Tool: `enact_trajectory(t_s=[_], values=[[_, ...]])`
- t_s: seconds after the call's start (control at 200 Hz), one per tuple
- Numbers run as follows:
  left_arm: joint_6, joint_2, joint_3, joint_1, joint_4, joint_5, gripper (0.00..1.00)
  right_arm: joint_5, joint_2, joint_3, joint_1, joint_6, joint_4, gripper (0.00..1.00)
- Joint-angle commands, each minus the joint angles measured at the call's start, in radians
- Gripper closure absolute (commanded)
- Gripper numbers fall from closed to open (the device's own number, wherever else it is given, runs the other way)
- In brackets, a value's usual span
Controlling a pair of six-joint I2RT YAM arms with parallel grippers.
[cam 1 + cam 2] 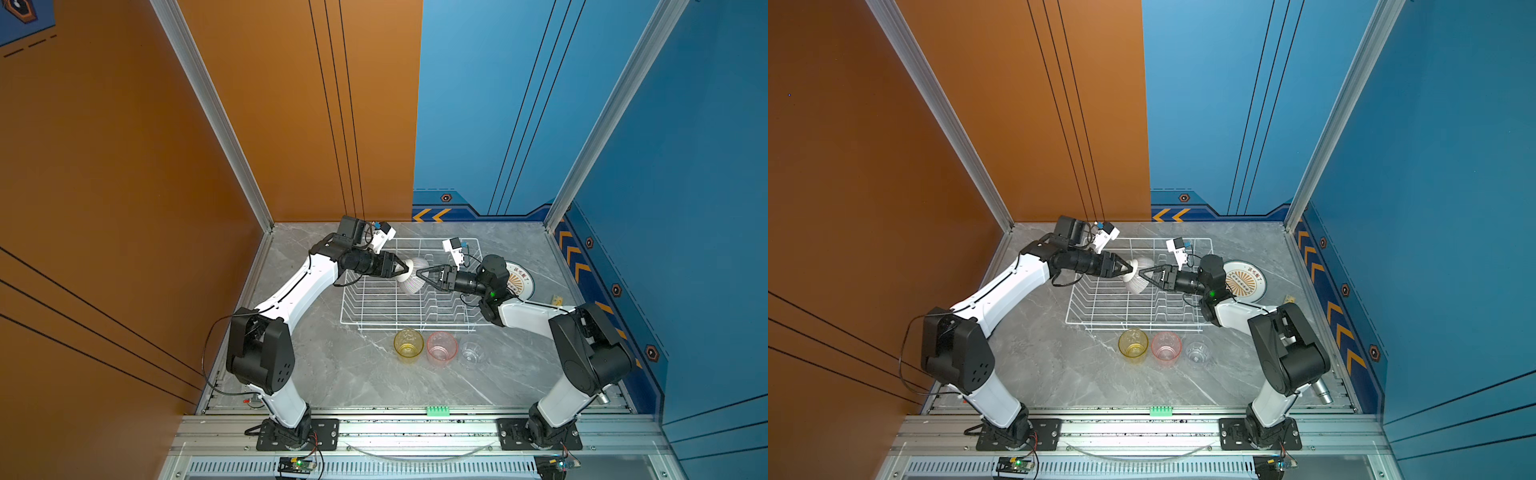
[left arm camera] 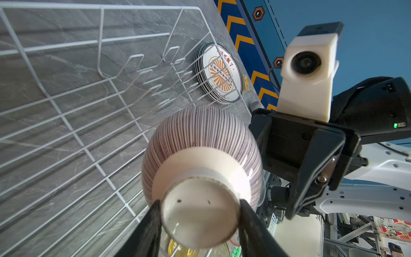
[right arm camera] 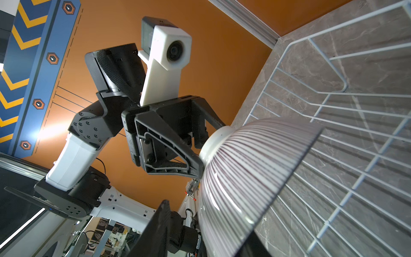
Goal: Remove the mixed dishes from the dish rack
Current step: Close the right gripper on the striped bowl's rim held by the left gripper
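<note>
The purple-striped ribbed bowl [image 1: 413, 277] is held in the air above the middle of the dish rack [image 1: 374, 305]. It is tipped on its side, with the foot towards the rack end on the left arm's side and the mouth towards the opposite end.

The left gripper [image 1: 404, 268] is clamped on the foot ring [image 2: 200, 213], with one finger on each side. This narrow ring is judged to suit the jaw span, and gripping there leaves the rim free.

The right gripper [image 1: 420, 276] is presented at the rim from the rack end on the right arm's side. Its jaws straddle the bowl wall, but in the right wrist view a gap is visible at the outer finger, so the wall is not yet clamped. A hand-over from left to right is judged to be in hand.

No dishes are seen inside the rack. A yellow tumbler [image 1: 409, 345], a pink tumbler [image 1: 441, 348] and a clear tumbler [image 1: 471, 351] are stood upright in a row on the marble tabletop [image 1: 332, 374], just in front of the rack. A stack of dark-rimmed plates [image 1: 523, 283] is laid flat just beyond the rack end on the right arm's side and is partly hidden by that arm.
</note>
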Motion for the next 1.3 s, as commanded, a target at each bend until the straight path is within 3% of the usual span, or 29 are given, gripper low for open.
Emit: enact_trajectory(t_s=[0.0,0.25,0.601,0.876,1.297], values=[[-0.019,-0.042,-0.004,0.006,0.069,0.049,0.55,-0.022,0.012,0.001,0.005,0.046,0.098,0.63],[-0.023,-0.039,0.002,0.007,0.076,0.055,0.55,-0.031,0.032,0.016,0.012,0.087,0.149,0.78],[-0.022,-0.045,-0.002,0.007,0.075,0.065,0.55,-0.055,0.124,0.072,0.015,0.304,0.426,1.00],[-0.024,-0.051,-0.007,0.007,0.075,0.064,0.53,-0.072,0.103,0.081,0.026,0.295,0.426,1.00],[-0.022,-0.109,-0.045,0.017,0.084,-0.019,0.06,-0.099,0.067,0.092,0.027,0.282,0.426,1.00]])
